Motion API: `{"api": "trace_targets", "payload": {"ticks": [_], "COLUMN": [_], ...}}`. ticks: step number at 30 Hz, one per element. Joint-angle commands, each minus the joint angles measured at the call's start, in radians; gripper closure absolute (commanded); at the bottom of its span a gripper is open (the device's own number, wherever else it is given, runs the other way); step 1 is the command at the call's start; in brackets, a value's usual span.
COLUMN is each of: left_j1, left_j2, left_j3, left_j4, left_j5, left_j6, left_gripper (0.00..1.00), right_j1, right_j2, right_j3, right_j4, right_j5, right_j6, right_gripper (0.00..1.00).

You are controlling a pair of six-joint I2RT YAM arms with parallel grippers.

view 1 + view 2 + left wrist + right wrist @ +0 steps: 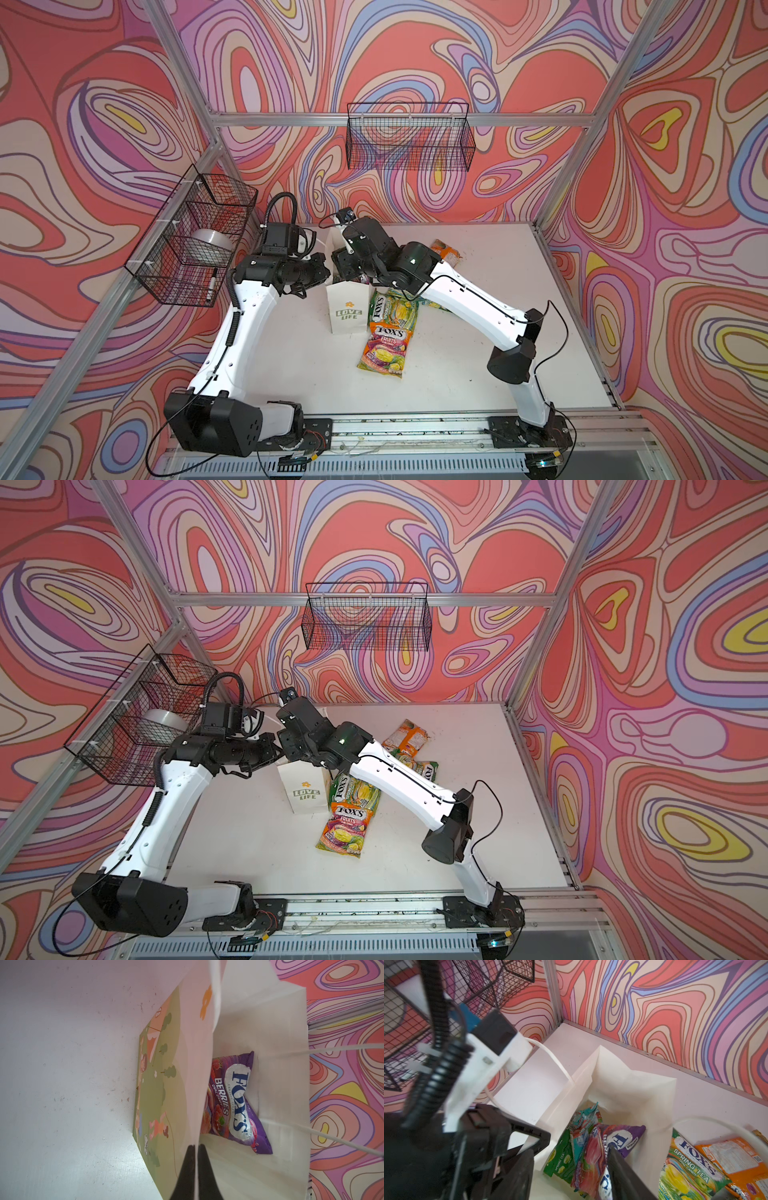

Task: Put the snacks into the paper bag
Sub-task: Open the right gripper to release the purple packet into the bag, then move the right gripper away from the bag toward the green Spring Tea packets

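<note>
The tall white paper carrier bag [348, 311] with green "LOVE LIFE" print is standing upright near the middle of the white surface [498, 332], as both top views show. The left pincer [196, 1148] is clenching the bag's rim. Its black fingers [187, 1167] are pressing together with the paper wall between them. The right pincer [571, 1161] is hanging over the bag's mouth, released, with its jaws standing well apart and gripping nothing.

Inside the bag, a purple "FOX'S BERRIES" packet [234, 1105], a crumpled teal-white packet [583, 1120] and a green "SPRING TEA" packet [560, 1158] are lying together.

Outside, just beside the bag, a green-yellow "FOX'S SPRING TEA" packet [395, 309] and a multicoloured "FOX'S FRUITS" packet [384, 345] are lying flat and overlapping. An orange packet [409, 735] is lying farther back on the surface, beyond the right arm [399, 779].
</note>
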Motion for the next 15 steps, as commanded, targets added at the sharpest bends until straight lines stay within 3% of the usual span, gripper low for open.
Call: {"api": "trace_targets", "payload": {"ticks": [1, 8, 15], "left_j1": [0.004, 0.004, 0.004], "left_j2": [-0.019, -0.020, -0.020], "left_j3": [-0.003, -0.002, 0.000], "left_j4": [0.017, 0.012, 0.011], "left_j5": [0.008, 0.004, -0.001], "left_j6": [-0.002, -0.003, -0.001], "left_gripper": [1.00, 1.00, 1.00], "right_j1": [0.006, 0.007, 0.007], "right_j2": [-0.099, -0.249, -0.404], "right_j3": [-0.023, -0.149, -0.308], "right_j4": [0.049, 0.093, 0.088], "right_j5": [-0.033, -0.032, 0.059], "right_j6": [-0.010, -0.013, -0.015], "right_gripper": [0.32, 0.17, 0.09]}}
